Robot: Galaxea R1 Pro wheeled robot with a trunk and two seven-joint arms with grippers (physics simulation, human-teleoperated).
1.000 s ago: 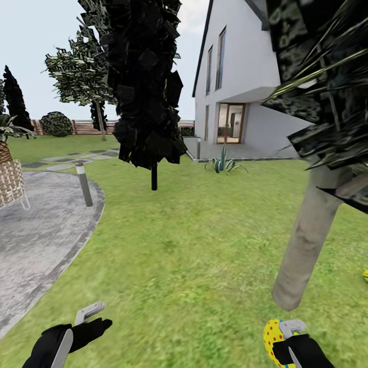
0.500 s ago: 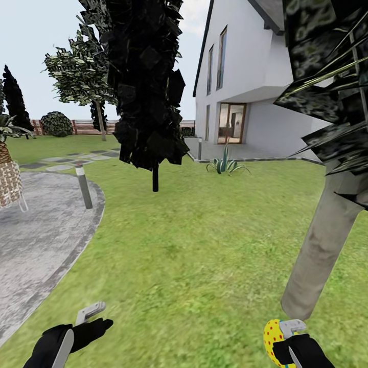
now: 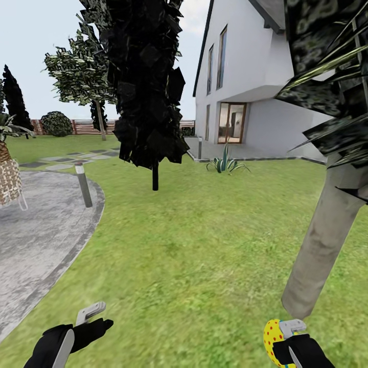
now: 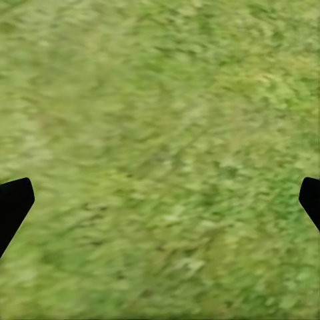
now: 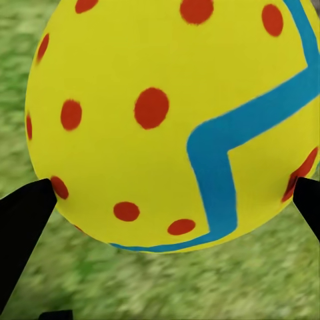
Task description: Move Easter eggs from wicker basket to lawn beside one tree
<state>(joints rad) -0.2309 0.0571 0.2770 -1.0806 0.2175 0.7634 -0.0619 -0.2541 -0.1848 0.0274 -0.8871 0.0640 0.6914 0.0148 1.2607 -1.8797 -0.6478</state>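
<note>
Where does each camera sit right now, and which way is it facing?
Head view: looks forward and down over the lawn toward the tree; both arms show.
Left wrist view: faces grass between the left gripper fingertips, jaws open.
Right wrist view: faces the Easter egg clamped in the right gripper.
Shared: head and right wrist views both show that egg.

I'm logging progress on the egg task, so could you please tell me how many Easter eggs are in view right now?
1. The Easter egg is clamped in the right gripper, held over the lawn near the base of the tree. The others may lie outside these views.
</note>
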